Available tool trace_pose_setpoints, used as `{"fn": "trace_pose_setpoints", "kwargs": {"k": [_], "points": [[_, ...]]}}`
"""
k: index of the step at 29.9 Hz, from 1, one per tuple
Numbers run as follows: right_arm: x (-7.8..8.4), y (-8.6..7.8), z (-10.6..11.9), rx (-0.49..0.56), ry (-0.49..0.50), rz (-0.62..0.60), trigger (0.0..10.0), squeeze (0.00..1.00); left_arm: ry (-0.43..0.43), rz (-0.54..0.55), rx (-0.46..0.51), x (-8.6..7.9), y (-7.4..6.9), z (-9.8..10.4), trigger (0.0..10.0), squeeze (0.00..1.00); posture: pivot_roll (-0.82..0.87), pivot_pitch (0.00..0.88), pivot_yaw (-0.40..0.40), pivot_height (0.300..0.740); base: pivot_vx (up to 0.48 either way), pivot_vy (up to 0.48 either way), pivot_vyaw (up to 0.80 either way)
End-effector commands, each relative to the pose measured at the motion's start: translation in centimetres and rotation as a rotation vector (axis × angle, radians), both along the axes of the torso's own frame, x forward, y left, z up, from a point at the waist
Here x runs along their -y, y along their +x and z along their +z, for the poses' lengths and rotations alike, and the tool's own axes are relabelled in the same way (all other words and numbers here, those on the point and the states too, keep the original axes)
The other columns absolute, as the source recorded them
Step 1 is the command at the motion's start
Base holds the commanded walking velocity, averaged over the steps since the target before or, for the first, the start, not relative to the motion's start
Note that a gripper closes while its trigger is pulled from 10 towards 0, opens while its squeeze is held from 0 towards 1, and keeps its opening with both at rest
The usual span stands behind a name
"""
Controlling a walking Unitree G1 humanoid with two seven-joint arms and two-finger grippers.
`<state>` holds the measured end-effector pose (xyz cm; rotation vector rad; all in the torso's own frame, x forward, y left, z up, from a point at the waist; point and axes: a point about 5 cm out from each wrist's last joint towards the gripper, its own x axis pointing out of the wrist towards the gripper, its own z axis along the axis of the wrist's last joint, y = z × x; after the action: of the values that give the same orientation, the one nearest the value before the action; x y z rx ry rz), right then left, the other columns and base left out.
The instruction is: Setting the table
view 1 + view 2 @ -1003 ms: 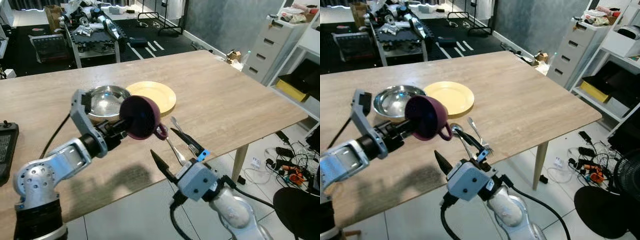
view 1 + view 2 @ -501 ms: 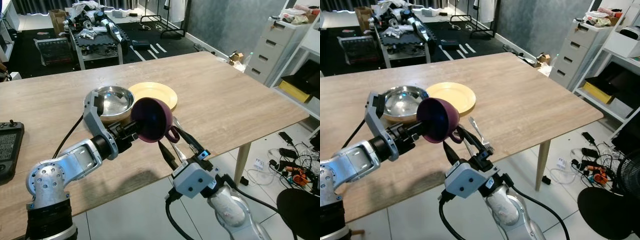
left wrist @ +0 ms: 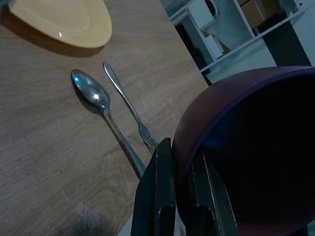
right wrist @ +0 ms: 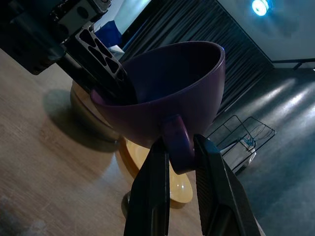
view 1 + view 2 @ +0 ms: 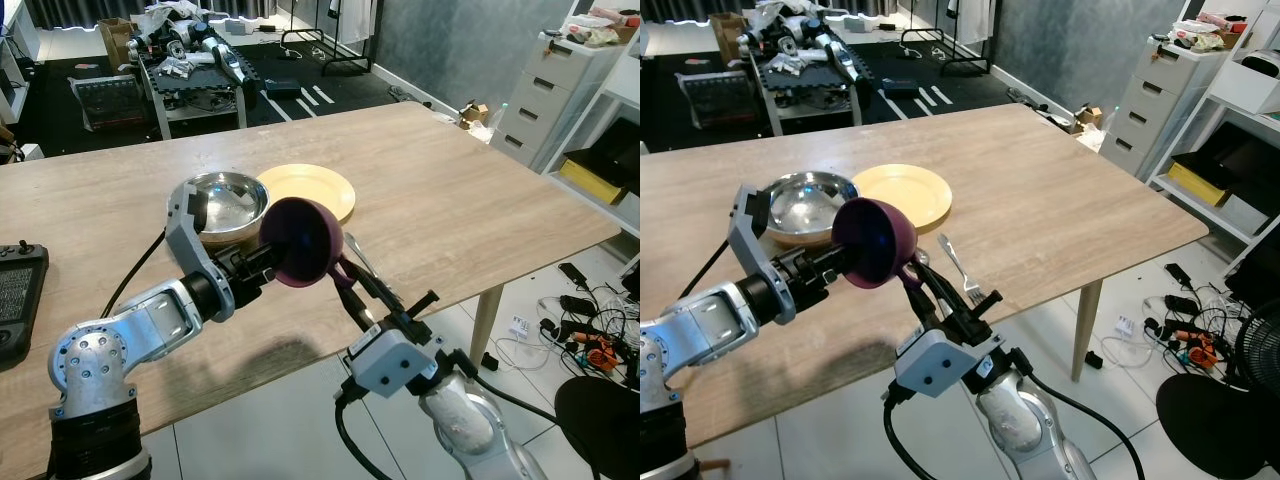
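Midair, above the near edge of the bench (image 5: 480,190): purple cup (image 5: 302,242), tipped on its side, mouth toward the camera. Gripped by both end effectors at once. Left end effector (image 3: 182,196) clamped on the rim, one finger (image 3: 158,191) outside the wall, the other inside the bowl of the cup. Right end effector (image 4: 178,182) reaching up from below, two black fingers (image 4: 150,191) closed on either side of the cup's handle (image 4: 175,142), pinching it between them.

On the bench, behind the cup: steel bowl (image 5: 222,200), and just beside it on its right a yellow plate (image 5: 312,188), the two touching or nearly so. Nearer the edge, below the cup: spoon (image 3: 93,98) and fork (image 3: 125,105), lying side by side, close together, the spoon's handle and the fork's tines toward the edge, the spoon's bowl near the plate.

At the far left of the bench: black controller (image 5: 15,290). Beyond the bench: a low rack with clutter (image 5: 190,60), dark floor. Off to the right: white drawers (image 5: 530,95), cables (image 5: 580,335) on the tile floor.
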<state>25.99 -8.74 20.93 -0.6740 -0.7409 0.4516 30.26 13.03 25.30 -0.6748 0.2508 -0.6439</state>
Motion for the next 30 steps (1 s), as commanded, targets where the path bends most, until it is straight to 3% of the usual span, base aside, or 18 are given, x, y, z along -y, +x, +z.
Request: {"fn": "trace_pose_setpoints", "kwargs": {"k": [1, 5, 6, 13, 14, 15, 21, 23, 27, 29, 30], "points": [[-0.5, -0.6, 0.0, 0.017, 0.004, 0.043, 0.0, 0.0, 0.04, 0.005, -0.03, 0.3, -0.1, -0.7, 10.0, 0.0, 0.09, 0.133, 0.07, 0.74, 0.0, 0.0, 0.0], [-0.7, -0.9, -0.4, 0.011, -0.013, 0.061, 0.0, 0.0, 0.057, 0.042, -0.018, 0.3, 0.3, -0.5, 10.0, 0.0, 0.09, 0.137, 0.068, 0.74, 0.0, 0.0, 0.0], [-0.8, -1.0, -0.6, 0.007, -0.021, 0.068, 0.0, 0.0, 0.049, 0.076, -0.022, 0.2, 0.6, -0.4, 10.0, 1.0, 0.09, 0.142, 0.068, 0.74, 0.0, 0.0, 0.0], [-0.9, -1.2, -1.2, -0.007, -0.039, 0.075, 0.0, 0.0, 0.018, 0.11, 0.019, -0.2, 0.8, 0.5, 10.0, 1.0, 0.09, 0.145, 0.067, 0.74, 0.0, 0.0, 0.0], [-0.9, -1.2, -1.4, -0.012, -0.044, 0.075, 0.0, 0.0, -0.016, 0.103, 0.048, -0.3, 0.7, 1.1, 10.0, 0.99, 0.09, 0.145, 0.066, 0.74, 0.0, 0.0, 0.0], [-0.9, -1.2, -1.6, -0.016, -0.049, 0.075, 0.0, 0.0, -0.043, 0.1, 0.075, -0.5, 0.6, 1.7, 10.0, 0.0, 0.09, 0.146, 0.064, 0.74, 0.0, 0.0, 0.0], [-0.8, -1.0, -2.0, -0.036, -0.06, 0.067, 0.0, 0.0, -0.127, 0.042, 0.173, -1.0, -0.4, 3.1, 10.0, 0.0, 0.09, 0.147, 0.063, 0.74, 0.0, 0.0, 0.0], [-0.6, -0.8, -2.3, -0.049, -0.063, 0.051, 0.0, 0.0, -0.172, -0.025, 0.24, -1.3, -1.4, 3.9, 10.0, 0.0, 0.09, 0.148, 0.063, 0.74, 0.0, 0.0, 0.0], [0.2, 0.0, -3.1, -0.133, -0.018, -0.017, 0.0, 0.0, -0.18, -0.069, 0.293, -1.7, -2.6, 4.2, 10.0, 0.0, 0.09, 0.149, 0.06, 0.74, 0.0, 0.0, 0.0], [1.7, 1.3, -4.1, -0.285, 0.141, -0.122, 0.0, 0.0, -0.157, -0.091, 0.315, -1.9, -3.5, 3.9, 10.0, 0.0, 0.09, 0.149, 0.058, 0.74, 0.0, 0.0, 0.0], [2.5, 1.9, -4.4, -0.361, 0.256, -0.159, 0.8, 0.0, -0.135, -0.093, 0.315, -2.0, -3.8, 3.6, 10.0, 0.0, 0.1, 0.15, 0.053, 0.74, 0.0, 0.0, 0.0]]}}
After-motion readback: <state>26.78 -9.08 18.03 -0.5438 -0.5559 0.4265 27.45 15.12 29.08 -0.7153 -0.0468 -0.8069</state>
